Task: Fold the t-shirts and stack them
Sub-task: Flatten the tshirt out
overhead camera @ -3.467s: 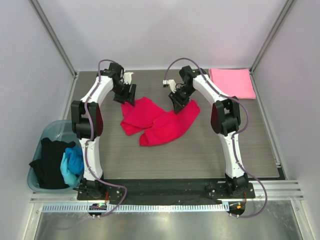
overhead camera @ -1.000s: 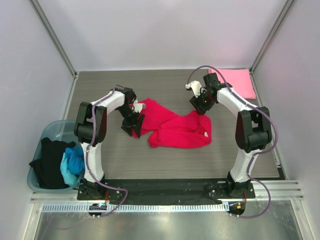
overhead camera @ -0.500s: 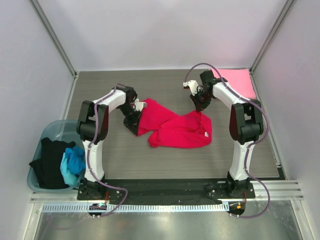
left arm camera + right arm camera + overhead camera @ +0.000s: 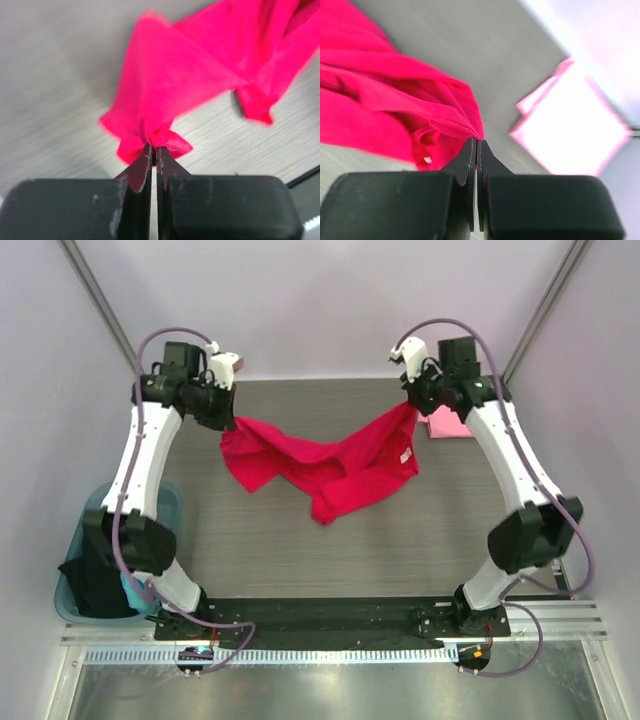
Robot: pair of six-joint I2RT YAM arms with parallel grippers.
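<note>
The crimson red t-shirt [image 4: 330,465] hangs in the air between my two grippers, sagging in the middle over the table. My left gripper [image 4: 228,418] is shut on its left corner; the left wrist view shows the red t-shirt [image 4: 185,75] bunched at the left gripper [image 4: 155,146]. My right gripper [image 4: 412,405] is shut on the shirt's right edge, and in the right wrist view a hem of the red t-shirt [image 4: 395,105] sits at the right gripper [image 4: 477,141]. The light pink t-shirt [image 4: 447,423] lies folded at the far right, partly hidden by the right arm, and its pale square [image 4: 572,127] also shows in the right wrist view.
A light blue bin [image 4: 172,502] at the left table edge holds a black t-shirt [image 4: 95,575] and a bright blue t-shirt [image 4: 133,590], partly hidden by the left arm. White walls and metal frame posts enclose the grey wood-grain table [image 4: 300,550].
Both grippers shut on the red t-shirt and rose up and apart, lifting it off the table and stretching it between them.
</note>
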